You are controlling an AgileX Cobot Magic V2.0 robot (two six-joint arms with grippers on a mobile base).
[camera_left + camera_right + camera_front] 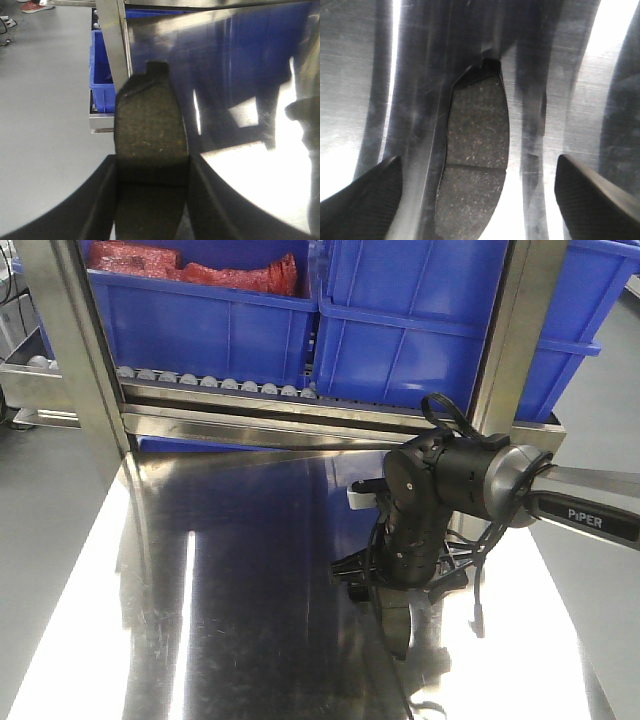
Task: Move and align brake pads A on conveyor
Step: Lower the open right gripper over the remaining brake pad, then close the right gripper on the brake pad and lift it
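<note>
Clamped shut, the left claw (152,167) has a brake pad (150,125) pinched between its two black fingers (100,200), one on each long edge. I get the grainy grey face square on from that wrist camera, with a groove crossing it between the fingers and a black tab at the far end. Behind this pad I see grey floor (45,110) on one side and the shiny steel table (240,75) on the other, so from this view it sits over the table's edge. It is held well above the metal, not touching it. A steel post (112,35) and a blue bin (100,75) stand beyond it.

The right claw (477,160) is spread wide, with its fingertips (370,195) well apart on either side of a second pad (480,130) and touching neither edge. That pad lies flat on the steel, grey face up, groove across it, tab pointing away from the camera.

From the front camera I see the right arm (450,485) reaching in from the side, wrist bent down toward the tabletop and black cables (470,560) looped around it. At the back of the table, a rack of rollers (200,380) carries blue bins (210,330). One of them holds red material (200,265).
</note>
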